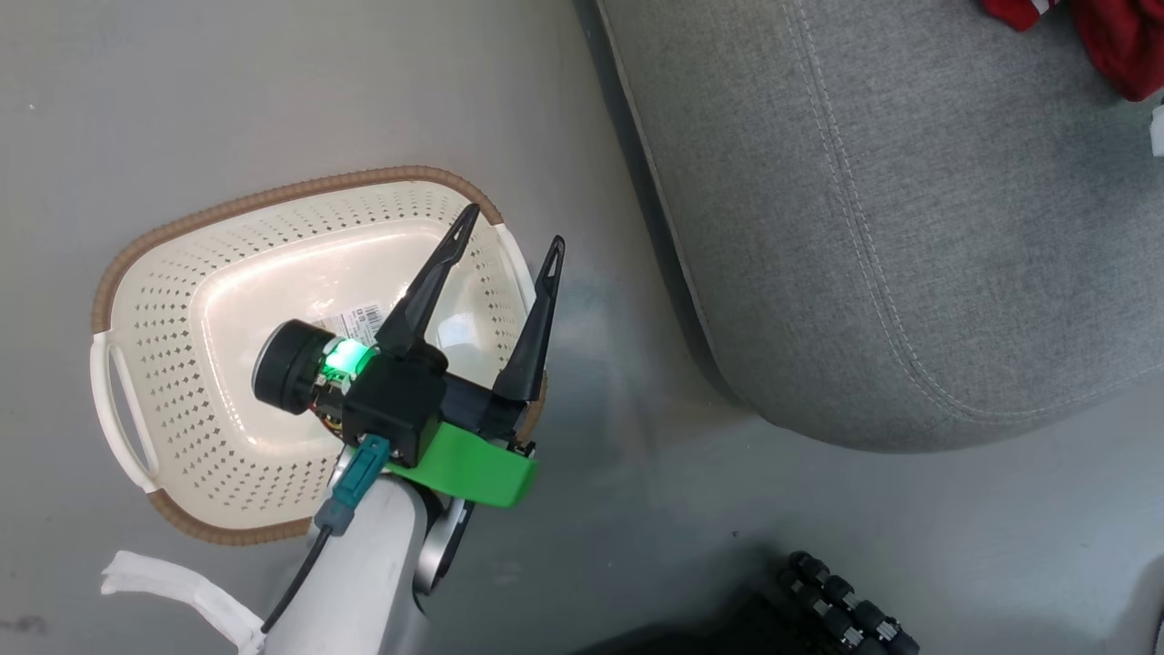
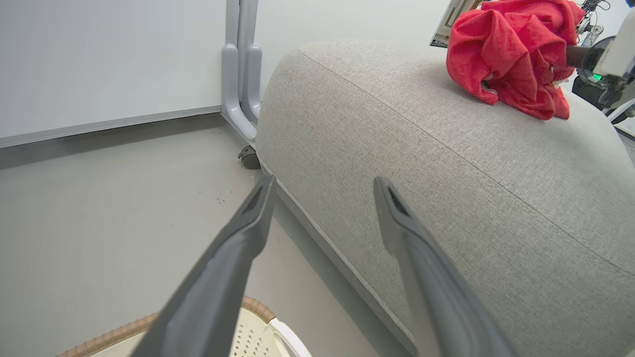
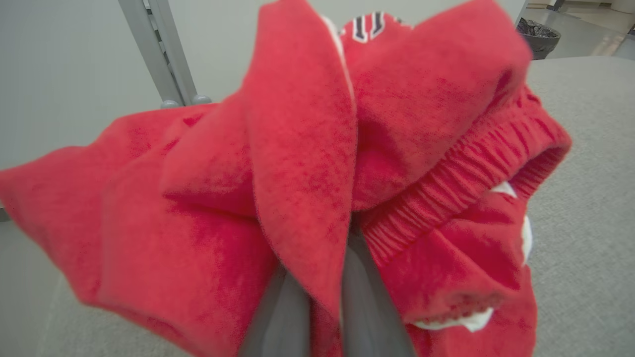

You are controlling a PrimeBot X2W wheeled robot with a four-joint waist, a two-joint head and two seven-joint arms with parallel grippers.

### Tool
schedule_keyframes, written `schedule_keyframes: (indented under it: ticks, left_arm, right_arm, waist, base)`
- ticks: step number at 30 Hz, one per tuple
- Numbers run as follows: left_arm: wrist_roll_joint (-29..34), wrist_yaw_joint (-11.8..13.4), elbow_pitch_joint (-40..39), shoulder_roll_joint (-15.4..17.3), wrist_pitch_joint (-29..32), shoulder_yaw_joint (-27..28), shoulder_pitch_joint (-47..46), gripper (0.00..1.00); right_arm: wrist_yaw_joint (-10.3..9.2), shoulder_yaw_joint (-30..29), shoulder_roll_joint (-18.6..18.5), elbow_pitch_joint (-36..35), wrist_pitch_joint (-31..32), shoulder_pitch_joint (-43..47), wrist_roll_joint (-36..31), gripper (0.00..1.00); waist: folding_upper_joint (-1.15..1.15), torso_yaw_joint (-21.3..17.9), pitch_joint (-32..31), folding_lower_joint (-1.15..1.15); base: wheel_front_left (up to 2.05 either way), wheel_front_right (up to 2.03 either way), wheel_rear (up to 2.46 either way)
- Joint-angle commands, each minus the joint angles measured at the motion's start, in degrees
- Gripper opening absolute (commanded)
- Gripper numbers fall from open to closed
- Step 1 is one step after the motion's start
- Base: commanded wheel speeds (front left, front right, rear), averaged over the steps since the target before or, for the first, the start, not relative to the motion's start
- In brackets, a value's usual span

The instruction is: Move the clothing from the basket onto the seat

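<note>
The cream basket (image 1: 173, 364) stands on the grey floor at the left, holding nothing but a label on its bottom. My left gripper (image 1: 514, 227) hangs open over its right rim, its fingers (image 2: 238, 248) spread with nothing between them. The grey seat (image 1: 873, 227) fills the right side. The red clothing (image 2: 516, 54) lies bunched on the far top of the seat (image 2: 397, 148) and shows at the upper right corner (image 1: 1123, 45) of the head view. My right gripper (image 3: 322, 277) is shut on a fold of this clothing (image 3: 297, 148), just above the seat (image 3: 585, 198).
A grey metal frame leg with a caster (image 2: 240, 84) stands against the white wall behind the seat's corner. A white strip (image 1: 173, 587) sticks out from my left arm near the basket. My dark wheeled base (image 1: 846, 600) shows at the bottom. A dark waste bin (image 3: 538, 32) stands far off.
</note>
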Motion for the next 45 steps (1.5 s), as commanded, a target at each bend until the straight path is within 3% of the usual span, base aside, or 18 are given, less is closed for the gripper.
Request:
schedule_keyframes:
  ticks: [1, 3, 4, 10, 17, 27, 32, 37, 41, 45]
  left_arm:
    - [-0.19, -0.01, -0.02, 0.31, -0.01, -0.12, -0.97, 1.00]
    - [-0.53, 0.37, -0.23, 0.31, -0.01, 0.02, -0.97, 1.00]
    - [-0.62, 0.44, -0.25, 0.32, -0.01, 0.14, -0.89, 1.00]
    - [-2.13, 0.63, -0.24, 0.32, -0.01, 0.21, 0.54, 1.00]
    - [-4.76, 0.85, -0.82, 0.31, -0.01, 1.11, 3.46, 1.00]
    - [-7.67, 2.80, -3.05, 0.30, 0.00, 5.16, 9.93, 1.00]
    - [-8.48, 3.61, -4.68, 0.30, 0.00, 6.00, 12.55, 1.00]
    - [-8.41, 4.99, -6.02, 0.31, 0.02, 7.24, 14.88, 1.00]
    - [-7.99, 6.27, -6.41, 0.29, 0.03, 8.38, 16.57, 1.00]
    - [-7.74, 7.40, -6.48, 0.29, 0.03, 9.04, 18.34, 1.00]
  right_arm:
    - [-0.04, 1.48, 0.02, 1.91, -0.16, -0.56, 1.82, 0.00]
    - [-0.04, 3.36, -0.96, 2.53, -0.17, -1.58, 2.52, 0.77]
    - [-0.04, 3.87, -1.09, 2.96, -0.17, -1.67, 3.17, 1.00]
    - [-0.04, 3.12, -1.05, 3.81, -0.17, 0.35, 5.84, 1.00]
    - [-0.04, -1.04, -0.72, -1.58, -0.17, 8.01, 5.33, 1.00]
    - [-0.03, -3.63, 0.14, -19.46, -0.18, 19.03, 0.65, 1.00]
    - [-0.03, -5.59, 3.69, -30.82, -0.17, 25.52, -2.86, 1.00]
    - [-0.03, -5.59, 8.17, -40.18, -0.17, 32.56, -10.56, 1.00]
    - [-0.03, -7.15, 13.70, -44.11, -0.17, 37.53, -15.02, 1.00]
    - [-0.01, -6.47, 16.96, -45.77, -0.17, 41.89, -19.04, 1.00]
  waist:
    - [0.00, 0.22, -0.33, -0.01]
    - [0.00, 0.35, -0.74, -0.01]
    - [0.00, 0.38, -1.04, -0.01]
    - [0.00, 0.31, -5.09, -0.01]
    - [0.00, -0.30, -13.24, -0.01]
    - [0.00, 0.27, -25.30, -0.01]
    - [0.00, 2.96, -28.95, -0.01]
    - [0.00, 6.67, -31.25, -0.01]
    - [0.00, 9.60, -32.53, -0.01]
    - [0.00, 12.07, -33.73, -0.01]
  base:
    - [0.00, 0.00, 0.00]
    - [0.00, 0.00, 0.00]
    - [0.00, 0.00, 0.00]
    - [0.00, 0.00, 0.00]
    - [0.00, 0.00, 0.00]
    - [0.00, 0.00, 0.00]
    - [0.00, 0.00, 0.00]
    - [0.00, 0.00, 0.00]
    - [0.00, 0.00, 0.00]
    - [0.00, 0.00, 0.00]
